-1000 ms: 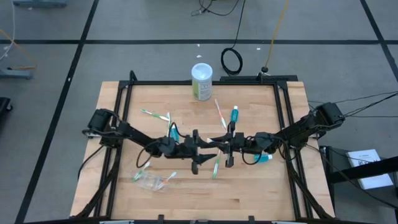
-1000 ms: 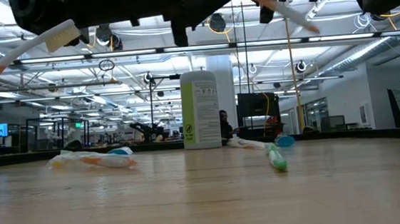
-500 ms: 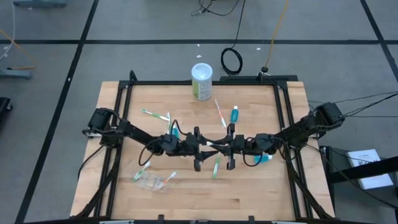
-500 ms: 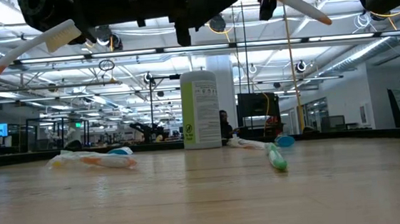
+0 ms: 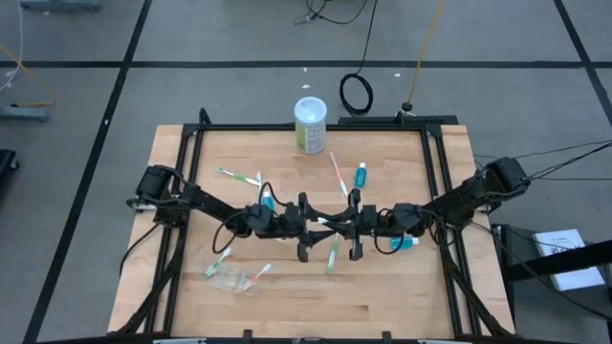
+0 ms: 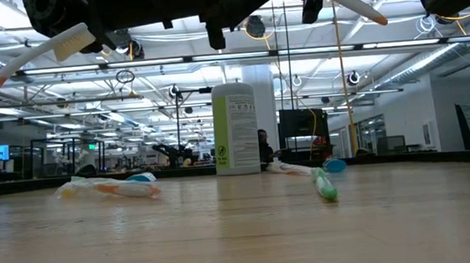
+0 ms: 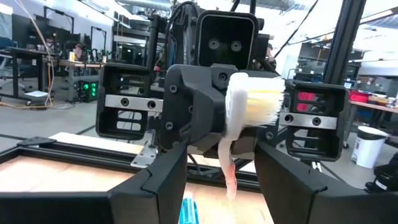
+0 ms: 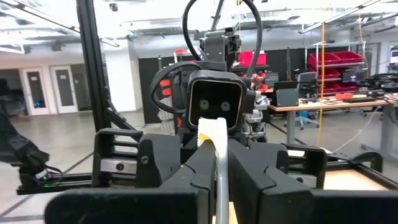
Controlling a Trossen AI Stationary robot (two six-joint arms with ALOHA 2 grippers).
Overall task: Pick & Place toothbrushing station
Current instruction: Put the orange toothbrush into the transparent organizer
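Table [image 5: 382,296]: pale wood planks, matt. Toothbrush [image 7: 231,155]: glossy white plastic. Right tool [image 8: 216,186]: matt black plastic.

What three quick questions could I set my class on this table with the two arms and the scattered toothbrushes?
1. True or false: the right gripper is shut on a toothbrush.
2. Where is the white-and-green canister? A: upright at the far edge of the table. B: between the two grippers. C: lying flat in a near corner.
3. Fill in: the fingers of the left gripper, facing the right one mid-table, are ___ (open or shut).

Key: 1 true; 2 A; 3 open.
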